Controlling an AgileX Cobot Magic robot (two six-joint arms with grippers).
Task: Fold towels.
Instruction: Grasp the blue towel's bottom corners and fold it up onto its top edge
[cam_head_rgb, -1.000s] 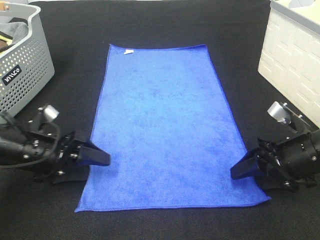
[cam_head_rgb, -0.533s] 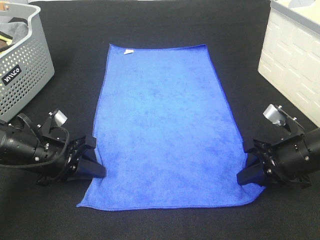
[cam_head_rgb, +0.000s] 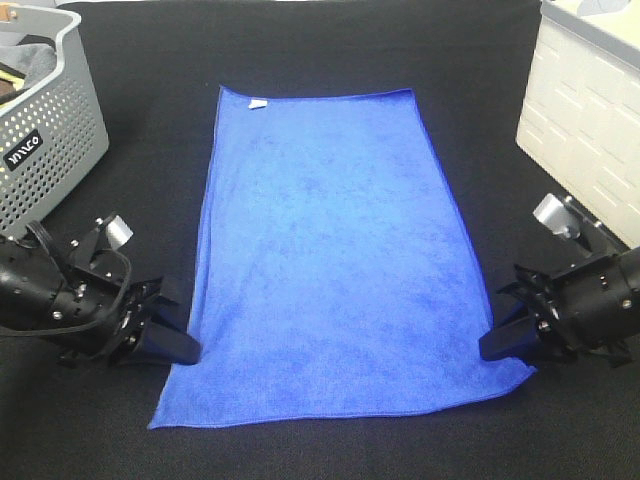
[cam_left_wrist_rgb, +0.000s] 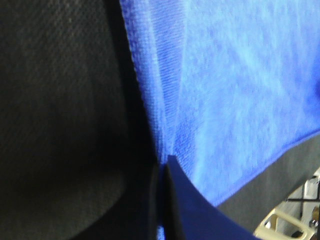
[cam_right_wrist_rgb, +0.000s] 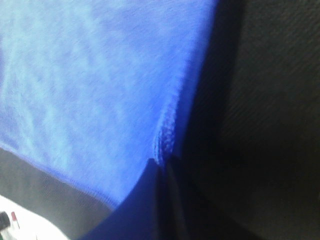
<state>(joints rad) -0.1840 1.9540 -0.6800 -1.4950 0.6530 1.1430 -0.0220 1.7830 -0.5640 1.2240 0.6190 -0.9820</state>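
Blue cloth is puckering between both pairs of closed jaws in the wrist views, so you are gripping the towel (cam_head_rgb: 330, 250) by its two long hems. The left gripper (cam_head_rgb: 192, 349) is clamping one hem and the right gripper (cam_head_rgb: 488, 348) the opposite one, each just short of a near corner. The towel is lying flat on the black table cover (cam_head_rgb: 300, 40), stretching away ahead of both grippers. By my judgement you are finishing the grasp before the first fold. The next move is calling for an even pull on both hems, back toward you and outward, keeping the span taut.
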